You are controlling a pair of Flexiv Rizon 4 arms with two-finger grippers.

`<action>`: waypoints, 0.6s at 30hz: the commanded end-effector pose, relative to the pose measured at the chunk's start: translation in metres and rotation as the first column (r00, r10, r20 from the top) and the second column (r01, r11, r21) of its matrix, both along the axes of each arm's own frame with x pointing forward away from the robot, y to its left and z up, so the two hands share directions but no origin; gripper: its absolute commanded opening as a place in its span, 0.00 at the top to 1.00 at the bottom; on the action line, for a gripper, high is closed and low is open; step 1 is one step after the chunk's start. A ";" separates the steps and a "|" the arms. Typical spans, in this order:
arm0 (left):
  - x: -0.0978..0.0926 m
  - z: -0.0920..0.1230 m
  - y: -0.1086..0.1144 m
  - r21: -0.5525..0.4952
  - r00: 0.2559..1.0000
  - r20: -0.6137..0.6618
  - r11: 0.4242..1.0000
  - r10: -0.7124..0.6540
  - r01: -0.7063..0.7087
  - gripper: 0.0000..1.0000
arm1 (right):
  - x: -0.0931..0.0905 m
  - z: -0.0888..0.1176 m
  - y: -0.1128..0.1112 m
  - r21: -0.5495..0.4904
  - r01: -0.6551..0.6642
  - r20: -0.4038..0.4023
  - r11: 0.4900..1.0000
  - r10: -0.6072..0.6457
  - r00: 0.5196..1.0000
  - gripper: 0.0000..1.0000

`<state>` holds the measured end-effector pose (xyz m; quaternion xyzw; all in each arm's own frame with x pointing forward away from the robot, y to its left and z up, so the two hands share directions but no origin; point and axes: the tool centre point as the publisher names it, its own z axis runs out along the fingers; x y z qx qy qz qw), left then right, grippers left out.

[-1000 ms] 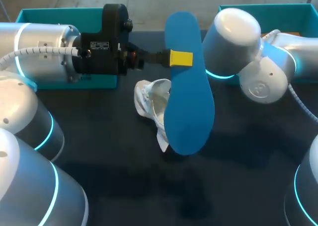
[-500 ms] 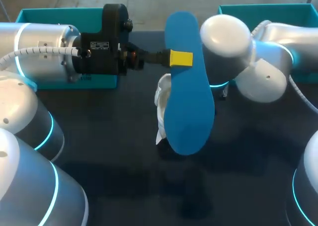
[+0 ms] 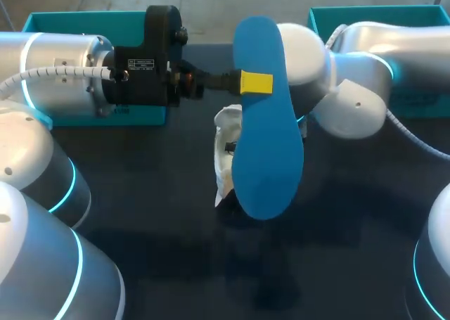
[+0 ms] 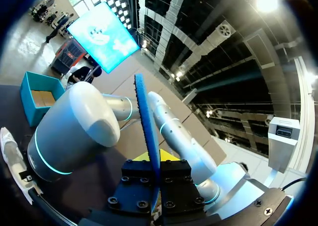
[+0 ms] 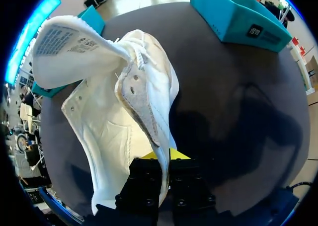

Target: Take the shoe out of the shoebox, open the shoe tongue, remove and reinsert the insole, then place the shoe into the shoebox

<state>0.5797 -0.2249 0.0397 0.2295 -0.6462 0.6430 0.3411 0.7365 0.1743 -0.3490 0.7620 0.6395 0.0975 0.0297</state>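
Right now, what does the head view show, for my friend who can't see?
The left arm's jaws hold a blue insole up over the dark table. A white shoe peeks out behind it, beside the right arm. Teal boxes sit behind.

A flat blue insole (image 3: 267, 123) is out of the shoe, gripped at one long edge in the left gripper (image 3: 256, 83) above the table. Just beside and under it, a white lace-up shoe (image 3: 225, 158) is pinched by its side wall in the right gripper (image 5: 161, 159), with its tongue (image 5: 69, 47) folded wide open. An open teal shoebox (image 3: 84, 21) stands at the far left, and another teal box (image 3: 380, 14) at the far right.
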 end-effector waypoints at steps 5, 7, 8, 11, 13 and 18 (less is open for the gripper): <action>-0.001 -0.001 0.000 -0.002 1.000 0.000 1.000 0.001 -0.001 1.00 | -0.008 -0.025 0.016 -0.009 -0.001 0.084 1.000 0.002 0.996 1.00; -0.001 -0.001 0.000 -0.002 1.000 0.000 1.000 0.001 -0.001 1.00 | -0.008 -0.027 0.016 -0.011 0.000 0.083 1.000 0.001 0.997 1.00; -0.001 -0.001 0.000 -0.002 1.000 0.000 1.000 0.001 -0.001 1.00 | -0.009 -0.028 0.015 -0.012 0.001 0.084 1.000 0.000 0.996 1.00; -0.001 -0.001 0.000 -0.002 1.000 0.000 1.000 0.001 -0.001 1.00 | -0.011 -0.033 0.013 -0.009 0.003 0.085 1.000 -0.002 0.996 1.00; -0.001 -0.001 0.000 -0.002 1.000 0.000 1.000 0.001 -0.001 1.00 | -0.013 -0.035 0.012 -0.004 0.013 0.085 1.000 -0.012 0.996 1.00; -0.001 -0.001 0.000 -0.002 1.000 0.000 1.000 0.001 -0.001 1.00 | -0.017 -0.039 0.005 0.001 0.026 0.092 1.000 -0.026 0.995 1.00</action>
